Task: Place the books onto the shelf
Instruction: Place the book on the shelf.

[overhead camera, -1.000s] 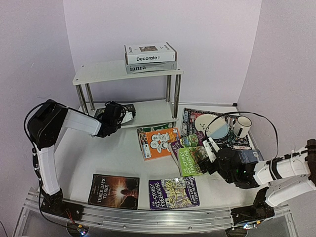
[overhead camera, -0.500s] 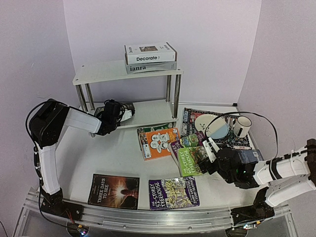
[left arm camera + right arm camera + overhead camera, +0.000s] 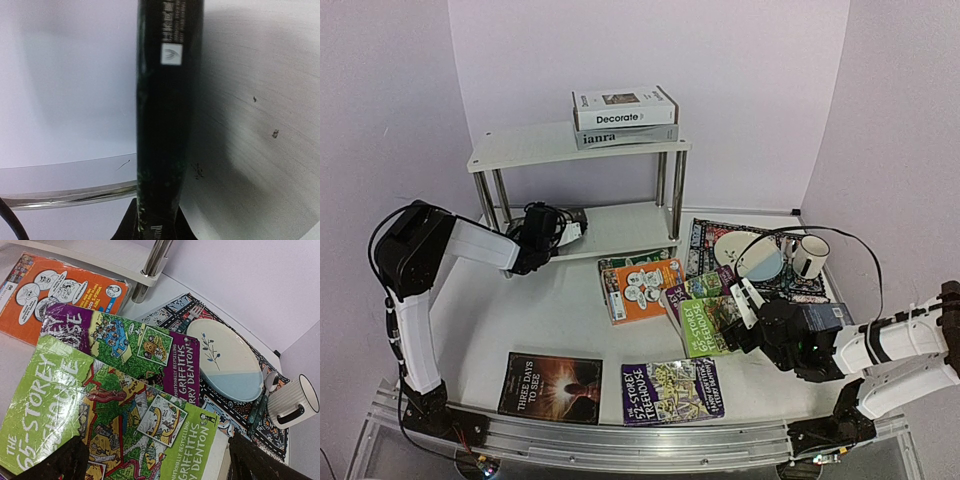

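The left pincer [image 3: 546, 232] is pinched on a dark book [image 3: 167, 125]. The left wrist view shows this book edge-on, its spine running straight up from between the fingers. The pincer sits at the front left corner of the lower tier of the shelf [image 3: 525, 150]. Whether the book rests on that board cannot be told. On the shelf's upper tier the white "Decorate" book [image 3: 623, 108] lies flat on the grey "ianra" book [image 3: 620, 137]. The right pincer [image 3: 157, 462] is spread wide, its two dark fingertips apart over the near edge of the green Treehouse book [image 3: 100, 410] and not touching it. That book overlaps a purple Treehouse book [image 3: 125, 340], which overlaps the orange book [image 3: 55, 295] just in front of the shelf's right leg. Beside this pile to the right, a patterned placemat [image 3: 705, 240] carries a plate [image 3: 225, 360] with a mug [image 3: 292, 402] at its far side. Near the front of the counter [image 3: 550, 310], well apart from the shelf, lie "Three Days to See" [image 3: 550, 388] and a second purple paperback [image 3: 672, 390], side by side.
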Tool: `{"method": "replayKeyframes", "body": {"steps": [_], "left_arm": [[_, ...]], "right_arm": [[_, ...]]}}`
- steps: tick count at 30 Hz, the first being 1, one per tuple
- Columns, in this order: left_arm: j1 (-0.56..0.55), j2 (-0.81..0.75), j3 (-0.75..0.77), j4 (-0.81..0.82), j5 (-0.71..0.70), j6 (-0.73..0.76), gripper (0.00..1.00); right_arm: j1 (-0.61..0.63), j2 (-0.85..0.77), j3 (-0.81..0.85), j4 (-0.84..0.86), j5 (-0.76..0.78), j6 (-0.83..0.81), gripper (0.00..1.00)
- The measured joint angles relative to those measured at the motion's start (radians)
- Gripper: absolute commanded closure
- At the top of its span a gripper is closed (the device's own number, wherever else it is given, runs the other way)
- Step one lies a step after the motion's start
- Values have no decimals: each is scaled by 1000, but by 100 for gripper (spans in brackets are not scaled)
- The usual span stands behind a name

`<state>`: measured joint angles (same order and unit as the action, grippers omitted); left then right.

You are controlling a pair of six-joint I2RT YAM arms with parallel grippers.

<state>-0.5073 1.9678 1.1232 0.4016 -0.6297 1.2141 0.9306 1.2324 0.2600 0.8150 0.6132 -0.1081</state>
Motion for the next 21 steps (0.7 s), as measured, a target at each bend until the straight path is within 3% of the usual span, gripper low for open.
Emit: {"method": "replayKeyframes", "body": {"steps": [3,10,17,21], "left_arm": [[2,-3,0,-1,1,1,90],[2,-10,-22,0,6,13,60],[0,-59,-88,-13,10,36,47],[-3,-117,-112,-45,16,28,19]], "right_arm": [[0,0,0,0,0,0,2],[0,0,0,0,-4,0,2],[0,0,0,0,-12,0,2],[0,0,0,0,-20,0,2]]}}
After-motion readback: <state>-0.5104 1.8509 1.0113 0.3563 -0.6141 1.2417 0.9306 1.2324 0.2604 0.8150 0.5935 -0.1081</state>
